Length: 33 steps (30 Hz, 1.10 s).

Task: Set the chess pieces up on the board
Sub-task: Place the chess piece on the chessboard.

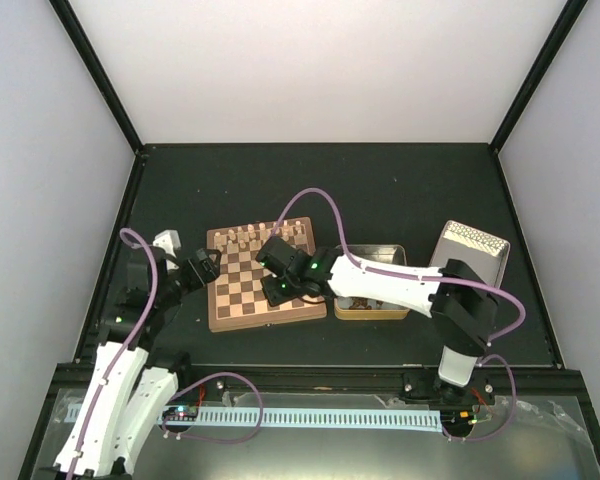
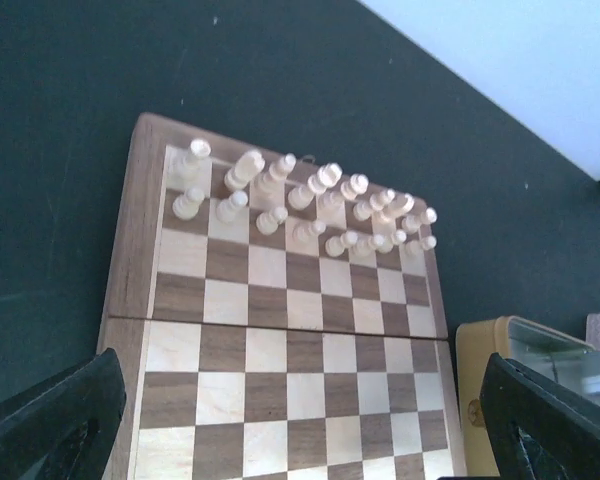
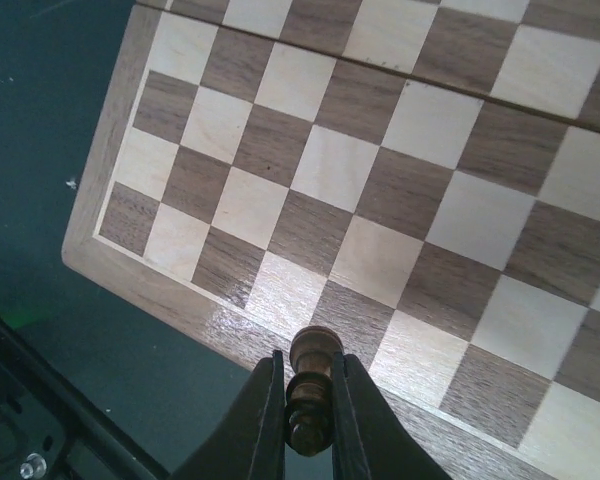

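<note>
The board (image 1: 242,300) lies on the dark table, with pale cream chessmen (image 2: 300,205) in two rows along its far edge. My right gripper (image 3: 308,385) is shut on a dark brown chess piece (image 3: 312,385), held above the board's near border (image 3: 200,325); in the top view this gripper (image 1: 280,285) is over the board's near right part. My left gripper (image 2: 300,440) is open and empty, its fingers (image 2: 55,420) spread wide above the board's left side; it sits by the board's left edge (image 1: 202,270) in the top view.
A shiny metal tin (image 1: 372,305) holding small pieces stands right of the board, its rim also in the left wrist view (image 2: 480,370). Its lid (image 1: 470,250) lies further right. Walls enclose the table on three sides.
</note>
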Motion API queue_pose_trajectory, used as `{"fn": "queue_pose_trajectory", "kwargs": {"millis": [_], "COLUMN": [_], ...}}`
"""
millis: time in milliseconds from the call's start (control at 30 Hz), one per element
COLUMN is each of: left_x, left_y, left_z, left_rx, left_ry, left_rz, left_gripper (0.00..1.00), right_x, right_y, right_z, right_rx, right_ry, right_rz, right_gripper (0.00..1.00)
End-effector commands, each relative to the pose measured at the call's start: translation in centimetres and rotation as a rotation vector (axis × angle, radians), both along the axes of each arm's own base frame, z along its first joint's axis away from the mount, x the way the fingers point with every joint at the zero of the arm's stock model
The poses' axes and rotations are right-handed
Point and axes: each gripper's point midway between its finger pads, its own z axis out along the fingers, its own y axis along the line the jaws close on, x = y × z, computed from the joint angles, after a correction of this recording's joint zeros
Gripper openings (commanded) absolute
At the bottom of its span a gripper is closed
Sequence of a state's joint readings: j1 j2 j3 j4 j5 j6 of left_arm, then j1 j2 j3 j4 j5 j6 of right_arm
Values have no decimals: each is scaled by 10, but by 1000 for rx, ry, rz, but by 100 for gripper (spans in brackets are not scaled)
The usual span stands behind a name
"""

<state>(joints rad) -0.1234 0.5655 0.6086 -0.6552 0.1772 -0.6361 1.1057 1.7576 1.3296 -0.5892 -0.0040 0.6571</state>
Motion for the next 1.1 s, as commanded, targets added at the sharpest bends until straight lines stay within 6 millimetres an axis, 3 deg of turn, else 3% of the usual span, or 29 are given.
{"fn": "queue_pose_trajectory", "kwargs": {"millis": [0, 300, 767, 1067], "left_x": [-5, -10, -12, -12], "left_y": [12, 8, 2, -13], "left_z": [26, 41, 36, 31], "left_rx": [62, 78, 71, 51], "left_ry": [-73, -122, -115, -116], "left_rz": [30, -13, -50, -147], "left_gripper": [99, 99, 99, 99], "right_x": [4, 2, -8, -5], "right_y": [7, 9, 15, 20], "right_z": [-6, -25, -43, -29], "right_rx": [-31, -94, -171, -124], "right_ry": [-39, -37, -4, -19], "right_rz": [-42, -37, -2, -23], "right_gripper": [3, 3, 13, 25]}}
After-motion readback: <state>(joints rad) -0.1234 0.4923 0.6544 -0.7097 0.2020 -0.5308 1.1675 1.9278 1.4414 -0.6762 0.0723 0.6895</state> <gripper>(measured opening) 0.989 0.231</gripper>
